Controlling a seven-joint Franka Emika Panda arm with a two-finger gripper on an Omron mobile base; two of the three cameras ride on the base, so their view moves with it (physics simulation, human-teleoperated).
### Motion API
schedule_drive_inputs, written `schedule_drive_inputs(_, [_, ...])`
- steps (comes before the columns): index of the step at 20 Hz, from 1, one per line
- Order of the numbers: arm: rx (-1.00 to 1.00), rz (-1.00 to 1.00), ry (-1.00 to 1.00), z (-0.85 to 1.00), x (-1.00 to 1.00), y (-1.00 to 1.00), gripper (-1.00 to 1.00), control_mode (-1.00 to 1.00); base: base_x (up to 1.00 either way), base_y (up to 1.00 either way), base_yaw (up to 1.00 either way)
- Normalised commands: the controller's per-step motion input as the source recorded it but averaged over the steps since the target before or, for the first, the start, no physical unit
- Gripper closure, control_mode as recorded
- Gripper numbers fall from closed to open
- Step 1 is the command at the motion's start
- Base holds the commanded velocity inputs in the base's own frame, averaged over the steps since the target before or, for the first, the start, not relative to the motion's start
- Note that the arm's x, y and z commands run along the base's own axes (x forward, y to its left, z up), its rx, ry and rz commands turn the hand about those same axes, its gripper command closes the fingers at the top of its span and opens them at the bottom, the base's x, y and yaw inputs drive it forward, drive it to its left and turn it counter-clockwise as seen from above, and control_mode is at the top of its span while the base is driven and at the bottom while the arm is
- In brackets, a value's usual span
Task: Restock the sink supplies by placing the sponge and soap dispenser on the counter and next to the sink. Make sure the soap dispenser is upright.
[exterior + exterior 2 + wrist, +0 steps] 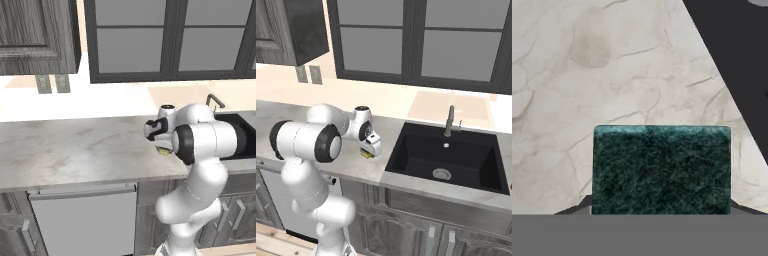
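1. the hand (369, 151) hangs low over the surface (75, 150), just left of the sink (456, 160) as the right base view shows it; its fingers point down
2. the hand is clamped on the sponge (661, 170); in the hand view the dark green top sits between the two finger tips, which peek out at its lower corners
3. in the left base view a bit of the sponge's yellow body (163, 150) shows under the hand, near the surface's front edge; in the right base view it shows as a small yellow and green bit (367, 154) under the fingers
4. whether the sponge touches the surface or hangs just above it i cannot tell
5. the sink is black with a round drain (441, 174); the grey faucet (448, 121) stands at its back rim
6. in the hand view a dark wedge of the sink (732, 65) runs along the upper right, near the sponge but apart from it; marbled surface (587, 75) lies beyond and to the left
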Motion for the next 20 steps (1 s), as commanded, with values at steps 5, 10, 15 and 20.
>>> schedule_drive_inputs(5, [0.0,0.03,0.06,-0.38,0.39,-0.1,-1.0,-1.0,0.0,0.0,0.0])
schedule_drive_inputs(10, [0.01,0.02,0.0,-0.28,0.0,-0.09,-1.0,-1.0,0.0,0.0,0.0])
schedule_drive_inputs(15, [0.03,0.01,-0.04,0.0,-0.09,-0.15,-1.0,-1.0,0.0,0.0,0.0])
schedule_drive_inputs(20, [0.02,0.0,-0.08,0.4,-0.21,-0.01,-1.0,-1.0,0.0,0.0,0.0])
